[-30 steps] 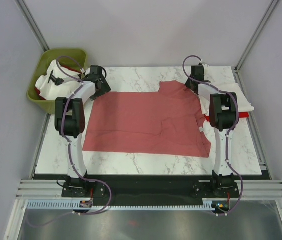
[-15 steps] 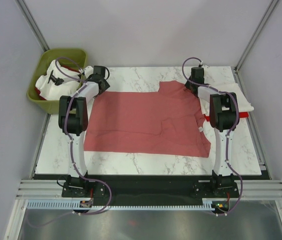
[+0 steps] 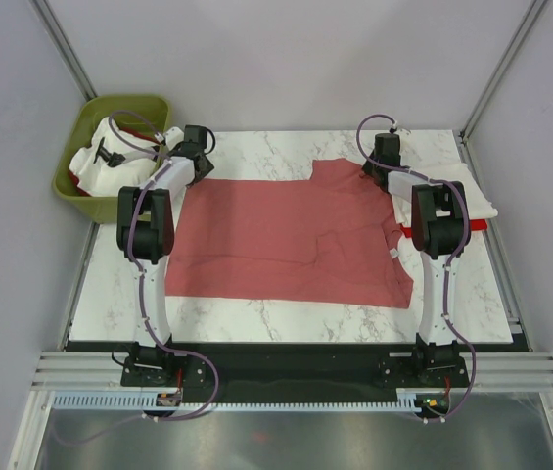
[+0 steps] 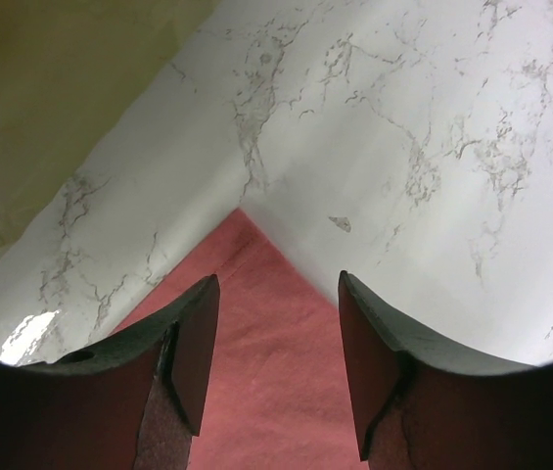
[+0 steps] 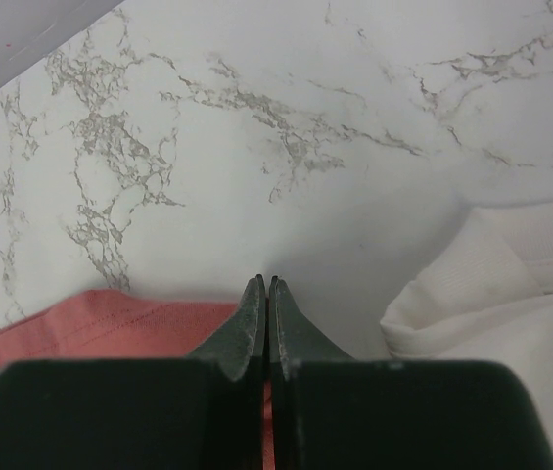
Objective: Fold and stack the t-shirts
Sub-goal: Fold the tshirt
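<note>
Nearest the bases, the salmon shirt (image 3: 286, 240) lay flat on the table (image 3: 256, 318), its white tag (image 3: 391, 254) showing by the right arm. Its near side was already folded inward. Over the last second the cloth hadn't stirred.

The left arm had, though! It slid out toward the shirt's far-left corner, and the left gripper (image 4: 276, 282) ended up partly open with that corner sitting right between its fingers, gripping nothing so far. By my read, that was the line-up for a pinch, the next fold about to begin.

The right gripper (image 5: 266, 284) had barely budged at the far sleeve. Its fingers were pressed together over the sleeve hem, tips poking out above bare marble. Whether cloth was caught in there, I couldn't tell.

Just right of it sat a folded white shirt (image 3: 472, 196), with a sliver of bright red shirt (image 3: 406, 232) peeking out by its near edge.

Far left, off the table, the green bin (image 3: 69, 186) held bunched white cloth (image 3: 95, 157); what else lay under it was hidden.
</note>
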You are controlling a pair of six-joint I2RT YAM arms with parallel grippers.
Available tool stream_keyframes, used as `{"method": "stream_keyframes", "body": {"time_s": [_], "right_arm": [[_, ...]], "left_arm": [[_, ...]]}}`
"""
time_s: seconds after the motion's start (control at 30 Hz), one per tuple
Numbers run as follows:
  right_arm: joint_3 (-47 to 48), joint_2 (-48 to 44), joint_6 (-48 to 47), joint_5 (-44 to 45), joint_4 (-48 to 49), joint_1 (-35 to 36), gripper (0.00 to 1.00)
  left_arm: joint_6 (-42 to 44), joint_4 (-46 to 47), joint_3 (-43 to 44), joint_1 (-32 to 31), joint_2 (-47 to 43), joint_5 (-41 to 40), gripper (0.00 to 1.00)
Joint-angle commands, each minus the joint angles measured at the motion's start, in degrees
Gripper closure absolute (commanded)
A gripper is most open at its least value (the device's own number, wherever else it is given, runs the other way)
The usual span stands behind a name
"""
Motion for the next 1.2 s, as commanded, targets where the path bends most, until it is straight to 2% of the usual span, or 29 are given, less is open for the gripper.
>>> {"method": "stream_keyframes", "body": {"time_s": [0.0,0.17,0.3,0.43,0.57,0.67,0.83,1.17], "right_arm": [[-1.29,-2.25,-0.73,0.60,-1.32,0.22,1.00],[-1.20,-2.25,-0.47,0.69,-1.14,0.22,1.00],[-1.03,-2.16,-0.38,0.60,-1.23,0.22,0.99],[-1.03,-1.98,-0.38,0.61,-1.32,0.22,0.99],[-0.85,-1.90,-0.29,0.60,-1.41,0.13,0.99],[-0.41,-1.72,-0.20,0.43,-1.67,0.13,0.99],[-0.50,-1.63,-0.20,0.34,-1.84,0.04,0.98],[-0.32,-1.54,-0.03,0.16,-1.84,-0.05,0.98]], "left_arm": [[-3.63,-4.33,2.22,1.49,2.34,-1.73,0.41],[0.59,-4.94,6.36,0.53,4.90,2.32,0.46],[0.68,-0.22,1.18,-0.70,1.30,-1.63,0.45],[4.27,2.43,-0.06,-1.49,0.59,-1.89,0.37],[10.52,6.91,-1.20,-4.04,-1.07,-8.39,0.24],[13.95,9.99,-1.82,-5.54,-1.87,-10.51,0.20],[18.26,10.97,-0.59,-6.68,-2.31,-9.38,0.18],[16.33,0.61,6.70,-6.51,3.84,-7.70,0.27]]}}
